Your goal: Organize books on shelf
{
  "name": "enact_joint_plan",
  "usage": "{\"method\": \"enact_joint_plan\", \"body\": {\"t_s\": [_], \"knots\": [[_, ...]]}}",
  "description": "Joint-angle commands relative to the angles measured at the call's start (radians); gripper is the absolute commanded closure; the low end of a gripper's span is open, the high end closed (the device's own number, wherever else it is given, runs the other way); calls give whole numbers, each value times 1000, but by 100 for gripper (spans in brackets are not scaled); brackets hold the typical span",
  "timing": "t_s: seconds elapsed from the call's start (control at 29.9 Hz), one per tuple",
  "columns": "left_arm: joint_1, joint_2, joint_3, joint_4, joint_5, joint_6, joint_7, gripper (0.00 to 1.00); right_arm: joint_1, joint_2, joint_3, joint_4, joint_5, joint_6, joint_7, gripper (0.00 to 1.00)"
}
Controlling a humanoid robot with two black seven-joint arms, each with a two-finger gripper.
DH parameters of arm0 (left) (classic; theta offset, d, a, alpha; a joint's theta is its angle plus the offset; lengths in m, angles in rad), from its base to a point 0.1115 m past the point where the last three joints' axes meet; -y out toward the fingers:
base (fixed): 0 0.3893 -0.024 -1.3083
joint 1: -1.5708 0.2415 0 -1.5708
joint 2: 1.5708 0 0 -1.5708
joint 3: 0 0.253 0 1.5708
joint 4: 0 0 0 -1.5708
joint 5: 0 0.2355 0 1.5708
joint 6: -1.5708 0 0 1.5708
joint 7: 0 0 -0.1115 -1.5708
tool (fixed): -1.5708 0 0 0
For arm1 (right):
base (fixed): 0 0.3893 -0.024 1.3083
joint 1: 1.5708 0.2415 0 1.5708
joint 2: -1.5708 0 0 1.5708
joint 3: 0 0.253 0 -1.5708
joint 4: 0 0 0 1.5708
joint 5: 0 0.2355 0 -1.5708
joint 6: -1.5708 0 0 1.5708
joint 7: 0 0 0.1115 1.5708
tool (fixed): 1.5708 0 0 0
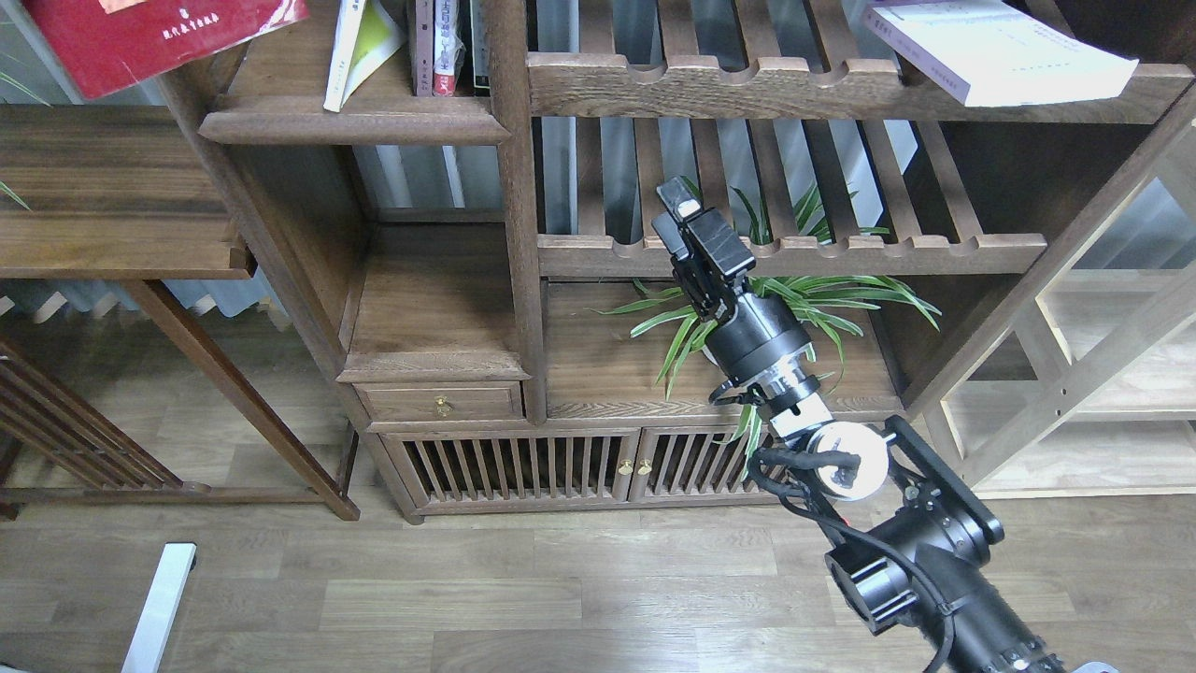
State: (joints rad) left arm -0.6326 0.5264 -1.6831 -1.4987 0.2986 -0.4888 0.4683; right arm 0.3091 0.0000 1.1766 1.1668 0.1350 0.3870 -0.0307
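Observation:
The red book [159, 37] hangs tilted at the top left edge, left of the shelf; what holds it is out of view, as is my left gripper. The yellow-green book [360, 47] stands leaning on the dark plank shelf [355, 120], beside thin volumes [447, 47]. The pale white book [1000, 51] lies flat on the upper slatted rack at the top right. My right gripper [677, 198] points up in front of the lower slatted rack, holding nothing; it is seen edge-on, so its fingers cannot be told apart.
A potted green plant [794, 294] stands on the cabinet top behind my right arm. A vertical post [514, 206] separates the plank shelf from the slatted racks [794, 252]. A wooden side table [112, 196] stands at the left.

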Motion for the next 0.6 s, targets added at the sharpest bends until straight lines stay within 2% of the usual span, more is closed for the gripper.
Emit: {"method": "enact_joint_plan", "body": {"t_s": [0.0,0.27,0.57], "knots": [[-4,-26,3,-2,79,0,-11,100,1,0,0,-6,0,0,0,30],[-50,-80,17,-12,237,0,-13,100,-1,0,-12,-30,0,0,0,30],[-53,-74,5,-23,329,0,-14,100,-4,0,-34,-44,2,1,2,27]]}}
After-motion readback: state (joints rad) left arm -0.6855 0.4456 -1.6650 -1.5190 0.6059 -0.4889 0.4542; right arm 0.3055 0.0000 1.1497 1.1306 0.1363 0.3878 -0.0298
